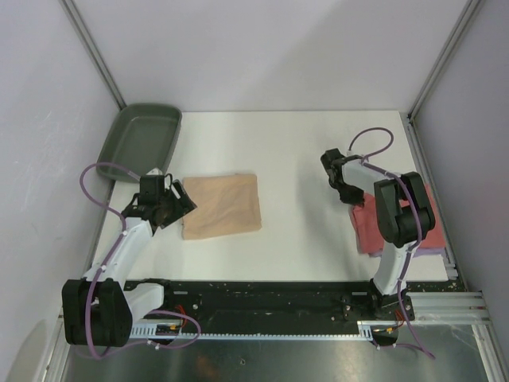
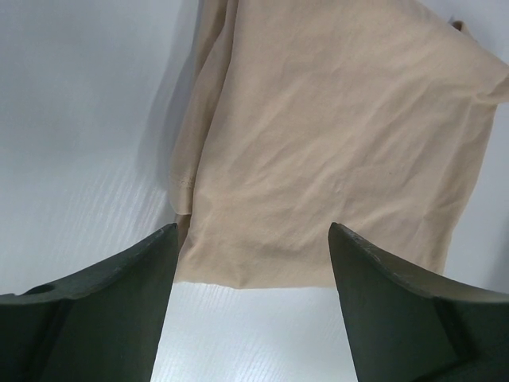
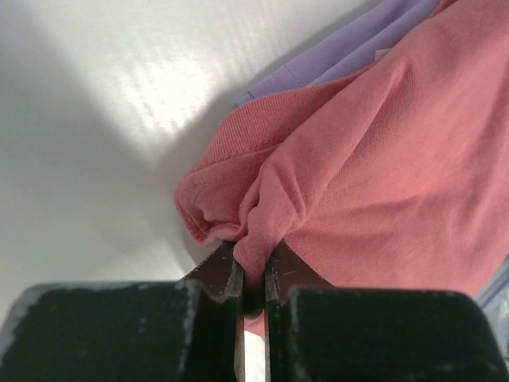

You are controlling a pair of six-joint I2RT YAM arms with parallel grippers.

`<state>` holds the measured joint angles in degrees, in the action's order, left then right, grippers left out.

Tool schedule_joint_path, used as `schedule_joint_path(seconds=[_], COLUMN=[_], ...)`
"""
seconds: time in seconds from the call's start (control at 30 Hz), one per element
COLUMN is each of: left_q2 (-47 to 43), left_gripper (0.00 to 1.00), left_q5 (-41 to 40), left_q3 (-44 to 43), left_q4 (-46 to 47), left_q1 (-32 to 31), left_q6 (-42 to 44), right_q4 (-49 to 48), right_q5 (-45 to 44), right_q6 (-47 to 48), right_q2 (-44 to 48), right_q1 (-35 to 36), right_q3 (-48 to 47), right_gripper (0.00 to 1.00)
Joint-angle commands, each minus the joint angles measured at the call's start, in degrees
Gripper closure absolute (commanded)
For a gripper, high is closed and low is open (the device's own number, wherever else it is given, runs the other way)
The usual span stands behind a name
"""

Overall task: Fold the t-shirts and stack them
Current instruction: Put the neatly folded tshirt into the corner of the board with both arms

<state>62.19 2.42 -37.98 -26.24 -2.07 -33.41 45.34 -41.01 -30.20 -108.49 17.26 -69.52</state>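
Observation:
A tan t-shirt [image 1: 222, 205] [image 2: 334, 135] lies folded into a rectangle left of the table's middle. My left gripper [image 1: 176, 204] [image 2: 253, 263] hovers at its left edge, jaws wide open with nothing between them. At the right side lies a coral-red t-shirt [image 1: 370, 227] [image 3: 382, 159] on top of a lavender t-shirt [image 3: 350, 56] [image 1: 429, 250]. My right gripper [image 1: 351, 193] [image 3: 253, 267] is shut on a bunched fold at the red shirt's corner. In the top view the right arm hides much of that pile.
A dark green tray [image 1: 141, 139] leans at the back left corner, close behind the left arm. Metal frame posts and walls bound the white table [image 1: 294, 159] on the left, back and right. The black base rail [image 1: 262, 298] runs along the near edge.

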Motion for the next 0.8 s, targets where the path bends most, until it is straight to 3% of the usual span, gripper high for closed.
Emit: schedule_joint_path(seconds=[0.0, 0.23, 0.53, 0.6, 0.7, 0.77], left_q2=[-1.02, -0.71, -0.09, -0.17, -0.73, -1.32], left_gripper=[0.2, 0.2, 0.2, 0.2, 0.2, 0.2], left_q5=[1.03, 0.95, 1.3, 1.63, 2.11, 1.64], left_q3=[-1.04, -0.81, -0.55, -0.31, 0.44, 1.02], left_q4=[1.18, 1.15, 1.34, 1.31, 1.28, 1.17], left_q1=[0.4, 0.4, 0.4, 0.4, 0.4, 0.4], left_q6=[1.07, 0.93, 0.52, 0.25, -0.7, -1.68], right_q4=[-2.37, -3.14, -3.91, -3.61, -5.41, -7.5], right_q5=[8.02, 13.69, 21.52, 23.31, 24.46, 25.74], right_q6=[-4.03, -8.47, -13.15, -12.83, -10.57, -8.45], right_q2=[2.84, -0.96, -13.79, -15.99, -15.08, -12.29], right_q1=[2.62, 5.97, 6.6, 6.77, 7.71, 8.45], right_q3=[-4.79, -12.67, -29.58, -32.62, -33.59, -32.79], right_gripper=[1.0, 1.0, 0.98, 0.85, 0.55, 0.43])
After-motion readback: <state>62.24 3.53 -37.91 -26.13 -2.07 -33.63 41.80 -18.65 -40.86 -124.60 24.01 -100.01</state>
